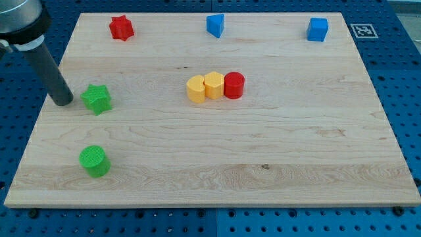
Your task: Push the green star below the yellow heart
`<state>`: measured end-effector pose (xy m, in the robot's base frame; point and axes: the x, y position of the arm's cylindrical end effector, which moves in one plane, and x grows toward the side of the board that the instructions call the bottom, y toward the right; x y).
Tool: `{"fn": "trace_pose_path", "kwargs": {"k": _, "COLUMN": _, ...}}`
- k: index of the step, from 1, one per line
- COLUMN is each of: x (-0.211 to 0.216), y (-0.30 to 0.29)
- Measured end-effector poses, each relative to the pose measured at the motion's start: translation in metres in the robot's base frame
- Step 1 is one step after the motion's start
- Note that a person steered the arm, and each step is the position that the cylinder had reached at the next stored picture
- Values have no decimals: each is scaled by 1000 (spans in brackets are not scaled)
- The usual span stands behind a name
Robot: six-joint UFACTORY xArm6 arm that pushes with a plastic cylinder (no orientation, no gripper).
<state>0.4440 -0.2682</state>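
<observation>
Green star (97,99) is the one we care about here, and it's sitting over at the left of the frame, a bit above mid-height on the wooden table (276,164). Our tip (63,101) is moving just to its left, close enough that it looks like it's touching or about to, though we can't say for sure there's contact. No jaws on this tool, it's just a plain dark rod, so nothing to spread or pinch; it only shoves things.

So as far as we can judge, we're right at the start of the push. The yellow heart (195,88) is near the middle of the frame, leftmost in a tight row with a yellow hexagon-ish block (214,85) and a red cylinder (234,85), all touching or nearly so. The star needs to end up under that heart, which means travelling toward the frame's right and slightly down. Pushing from the left side like this looks about right, but we'd probably want to nudge from a little above-left so it drifts lower and doesn't plough into the row.

The star itself looks like a chunky little thing, bright green, pointy edges, lying flat. Those points could make it spin off the rod if we hit off-centre. The green cylinder (95,161) at lower left is well clear of the path.
</observation>
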Motion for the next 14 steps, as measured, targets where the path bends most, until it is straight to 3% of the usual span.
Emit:
{"fn": "trace_pose_path", "kwargs": {"k": 5, "x": 0, "y": -9}}
{"fn": "trace_pose_path", "kwargs": {"k": 12, "x": -3, "y": 126}}
{"fn": "trace_pose_path", "kwargs": {"k": 14, "x": 39, "y": 161}}
